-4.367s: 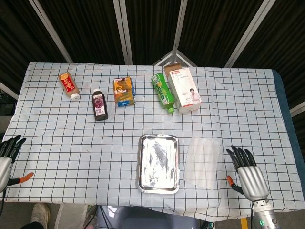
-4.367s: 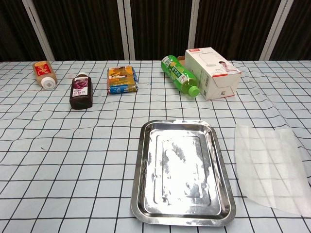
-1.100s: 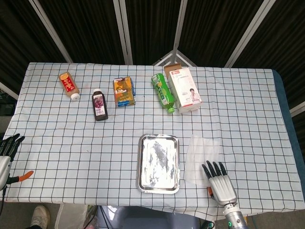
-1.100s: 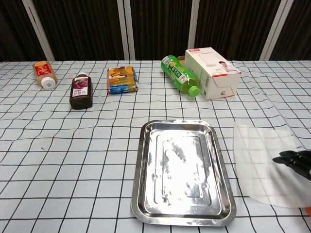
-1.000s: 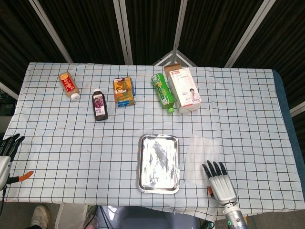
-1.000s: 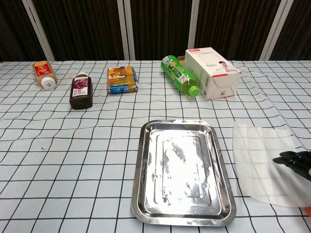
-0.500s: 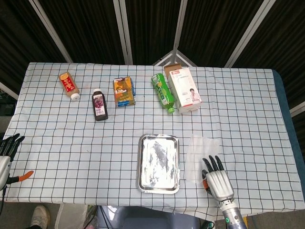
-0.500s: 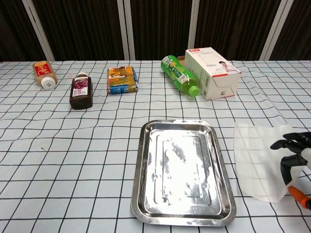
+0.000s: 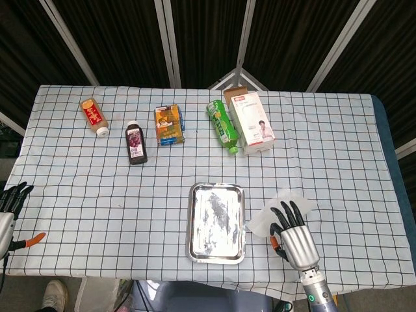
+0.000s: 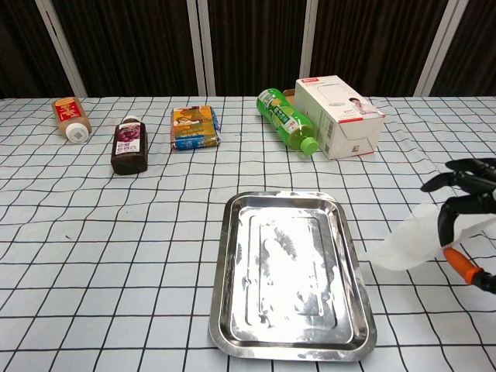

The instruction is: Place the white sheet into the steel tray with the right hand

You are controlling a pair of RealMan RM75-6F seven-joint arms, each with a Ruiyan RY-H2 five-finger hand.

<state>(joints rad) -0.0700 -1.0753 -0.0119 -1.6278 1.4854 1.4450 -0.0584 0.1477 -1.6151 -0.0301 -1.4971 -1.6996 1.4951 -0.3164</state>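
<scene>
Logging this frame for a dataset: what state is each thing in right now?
white sheet: lifted, held by the right hand, crumpled.
right hand: holds the sheet, right of the tray.
steel tray: flat on table, nothing in it.
left hand: idle at the table's edge, holds nothing.
green bottle: lying on its side.
white box: lying down.

The checked table [image 9: 338, 149] carries a steel tray [image 9: 216, 223], 3 bottles [image 9: 136, 143], 2 boxes [image 9: 253, 121].
</scene>
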